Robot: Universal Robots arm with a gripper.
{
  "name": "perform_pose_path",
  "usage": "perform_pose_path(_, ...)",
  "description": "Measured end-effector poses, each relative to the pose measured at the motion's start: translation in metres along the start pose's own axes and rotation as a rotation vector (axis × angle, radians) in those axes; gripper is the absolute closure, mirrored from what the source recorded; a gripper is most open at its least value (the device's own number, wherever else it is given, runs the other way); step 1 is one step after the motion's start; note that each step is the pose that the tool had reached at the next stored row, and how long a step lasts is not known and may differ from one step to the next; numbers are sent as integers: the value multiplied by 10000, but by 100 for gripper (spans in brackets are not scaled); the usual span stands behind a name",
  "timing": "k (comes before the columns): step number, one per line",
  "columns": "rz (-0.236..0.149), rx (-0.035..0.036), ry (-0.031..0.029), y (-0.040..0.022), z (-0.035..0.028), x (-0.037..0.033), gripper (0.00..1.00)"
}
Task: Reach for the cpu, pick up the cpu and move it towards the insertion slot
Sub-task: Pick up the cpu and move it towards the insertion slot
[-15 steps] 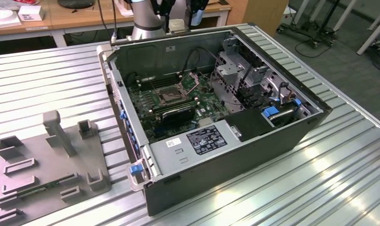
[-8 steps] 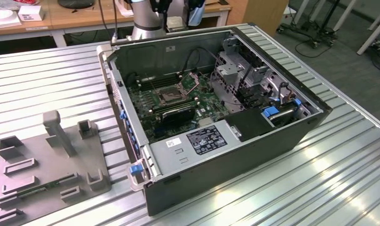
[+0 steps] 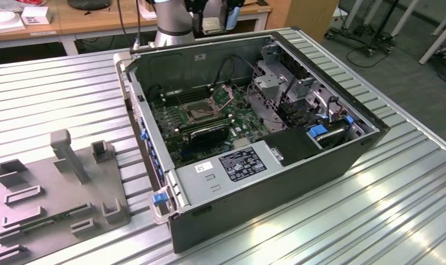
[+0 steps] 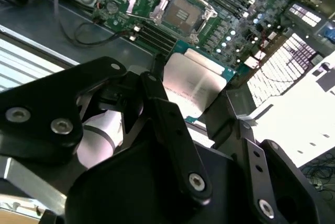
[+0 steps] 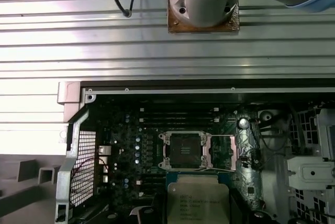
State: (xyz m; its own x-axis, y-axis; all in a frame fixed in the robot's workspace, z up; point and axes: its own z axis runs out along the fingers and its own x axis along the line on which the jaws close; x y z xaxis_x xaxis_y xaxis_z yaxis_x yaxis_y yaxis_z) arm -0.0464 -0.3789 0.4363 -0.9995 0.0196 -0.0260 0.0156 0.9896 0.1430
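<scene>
A: Cpu, flat square chip with silvery-white metal top and thin green rim [image 4: 194, 85], is riding between the black jointed gripper fingers [image 4: 167, 114], which are closing on its opposite edges. Gripper [image 4: 201, 110] is narrowed to chip width and is gripping the chip.

B: Position?

A: It is hanging above the green motherboard [image 5: 131, 145], near the insertion slot, a dark square socket in a silvery hinged bracket [image 5: 184, 150]; apart from it, not seated. First wrist view is showing the chip [image 5: 198, 200] just beside the socket's edge.

B: Handling?

A: Judging light, rigid, slick on top and fragile underneath. Edge grip looks right; rim is thin, so slip is possible.

B: Surroundings?

A: Open dark computer case [image 3: 297, 182] is lying on the ribbed aluminium table [image 3: 53, 94]; grey plastic fixture [image 3: 53, 193] is sitting at the table's corner.
</scene>
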Motion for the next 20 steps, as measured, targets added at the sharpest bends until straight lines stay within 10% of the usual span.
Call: perform_pose_path(20,1,0,-1,94,24,-29,45)
